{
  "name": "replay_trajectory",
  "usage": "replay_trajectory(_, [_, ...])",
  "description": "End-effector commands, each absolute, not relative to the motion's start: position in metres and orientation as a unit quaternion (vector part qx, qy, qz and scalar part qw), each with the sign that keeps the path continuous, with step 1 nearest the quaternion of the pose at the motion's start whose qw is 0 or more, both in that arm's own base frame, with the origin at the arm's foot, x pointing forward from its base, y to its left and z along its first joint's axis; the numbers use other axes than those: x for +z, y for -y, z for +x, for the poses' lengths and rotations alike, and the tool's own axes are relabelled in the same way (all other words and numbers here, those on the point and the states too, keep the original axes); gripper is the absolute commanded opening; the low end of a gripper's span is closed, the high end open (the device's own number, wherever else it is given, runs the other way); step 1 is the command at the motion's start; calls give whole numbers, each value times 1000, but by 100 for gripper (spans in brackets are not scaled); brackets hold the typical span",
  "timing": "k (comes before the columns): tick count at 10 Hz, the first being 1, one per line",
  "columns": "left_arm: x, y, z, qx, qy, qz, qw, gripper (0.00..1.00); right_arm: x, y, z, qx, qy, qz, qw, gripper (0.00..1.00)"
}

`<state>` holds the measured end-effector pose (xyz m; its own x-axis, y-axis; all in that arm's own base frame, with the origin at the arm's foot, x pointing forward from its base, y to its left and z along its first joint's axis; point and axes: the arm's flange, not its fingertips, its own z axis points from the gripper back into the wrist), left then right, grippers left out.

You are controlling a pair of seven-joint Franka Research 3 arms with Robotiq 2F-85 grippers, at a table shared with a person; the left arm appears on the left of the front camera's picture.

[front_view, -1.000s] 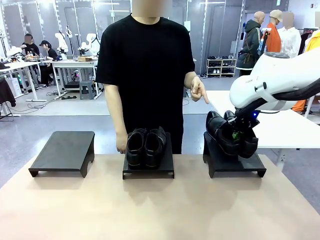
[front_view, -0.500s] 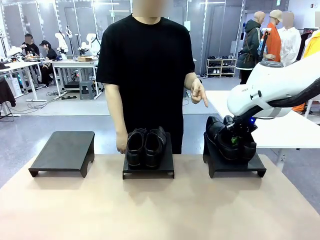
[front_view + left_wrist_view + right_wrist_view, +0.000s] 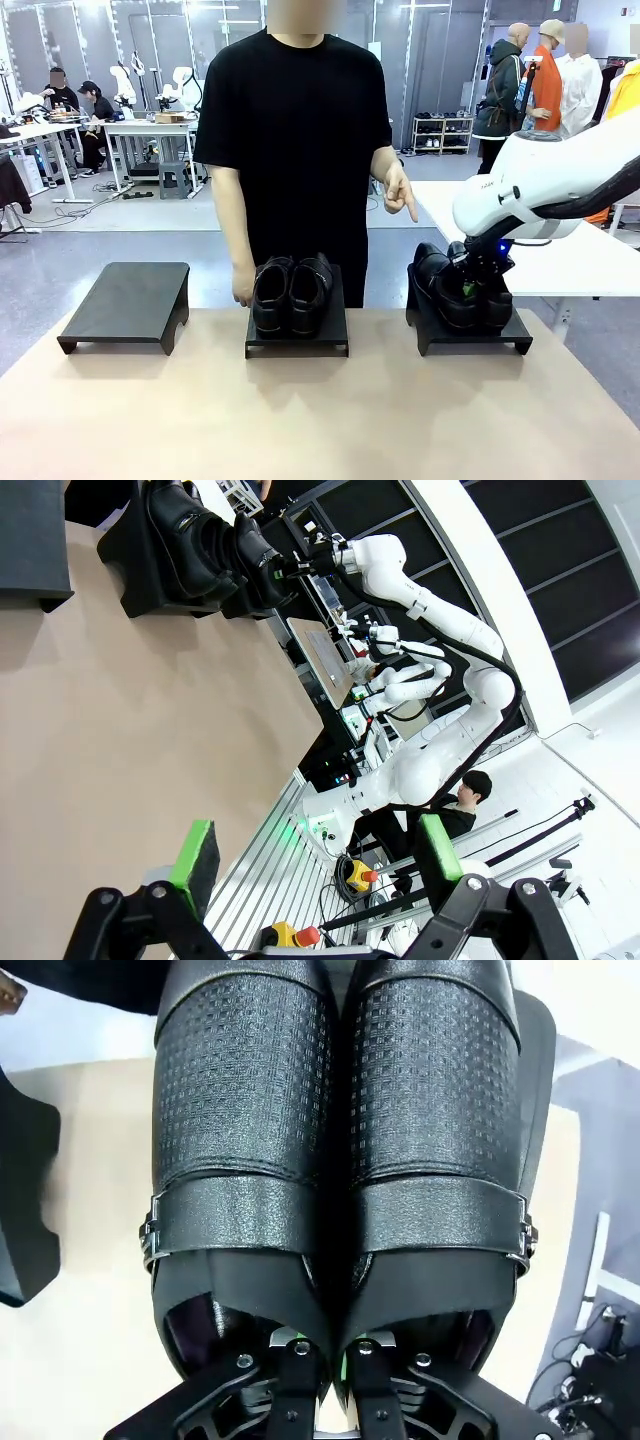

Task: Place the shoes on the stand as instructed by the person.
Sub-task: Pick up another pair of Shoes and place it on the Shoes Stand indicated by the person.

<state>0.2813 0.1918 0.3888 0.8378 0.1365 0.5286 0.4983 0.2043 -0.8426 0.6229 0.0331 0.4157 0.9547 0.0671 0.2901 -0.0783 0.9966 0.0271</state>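
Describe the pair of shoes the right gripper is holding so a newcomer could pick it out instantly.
Three black stands line the table's far edge; look at the rightmost stand. The strapped shoes there are pinched by the right gripper, and unlike the plain-toed pair on the middle stand, each has a buckled side strap.

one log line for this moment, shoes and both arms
right gripper: shut on glossy black strapped dress shoes | shoes: on right black stand | left gripper: open, holding nothing | person's hand: pointing down at right stand

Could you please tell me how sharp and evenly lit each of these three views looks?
Front view: sharp, even light, soft shadows under the three black stands. Left wrist view: tilted, wide-angle bending. Right wrist view: embossed black strap shoes crisp, bright background washed out.
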Motion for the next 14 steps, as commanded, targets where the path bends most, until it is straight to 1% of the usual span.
replay_trajectory(1, [391, -191, 281, -125, 260, -620, 729, 100, 420, -37, 628, 19, 144, 0, 989, 7])
replay_trajectory(2, [391, -191, 281, -125, 260, -620, 729, 100, 421, -36, 628, 13, 159, 3, 987, 19])
replay_trajectory(3, [391, -191, 281, -125, 260, -620, 729, 100, 423, -35, 627, 12, 165, 2, 986, 35])
replay_trajectory(4, [391, -191, 281, -125, 260, -620, 729, 100, 424, -34, 626, 12, 166, 3, 986, 47])
replay_trajectory(5, [391, -191, 281, -125, 260, -620, 729, 100, 425, -34, 625, 14, 165, 4, 986, 64])
replay_trajectory(6, [391, -191, 281, -125, 260, -620, 729, 100, 425, -35, 624, 15, 165, 5, 986, 76])
replay_trajectory(7, [391, -191, 281, -125, 260, -620, 729, 100, 425, -35, 624, 15, 165, 5, 986, 93])
replay_trajectory(8, [391, -191, 281, -125, 260, -620, 729, 100, 426, -34, 623, 15, 165, 6, 986, 100])
replay_trajectory(10, [391, -191, 281, -125, 260, -620, 729, 100, 426, -33, 622, 13, 164, 8, 986, 100])
replay_trajectory(11, [391, -191, 281, -125, 260, -620, 729, 100, 424, -33, 623, 13, 164, 9, 986, 98])
replay_trajectory(12, [391, -191, 281, -125, 260, -620, 729, 100, 424, -33, 623, 12, 163, 10, 986, 100])
replay_trajectory(14, [391, -191, 281, -125, 260, -620, 729, 100, 422, -33, 627, 16, 159, 6, 987, 100])
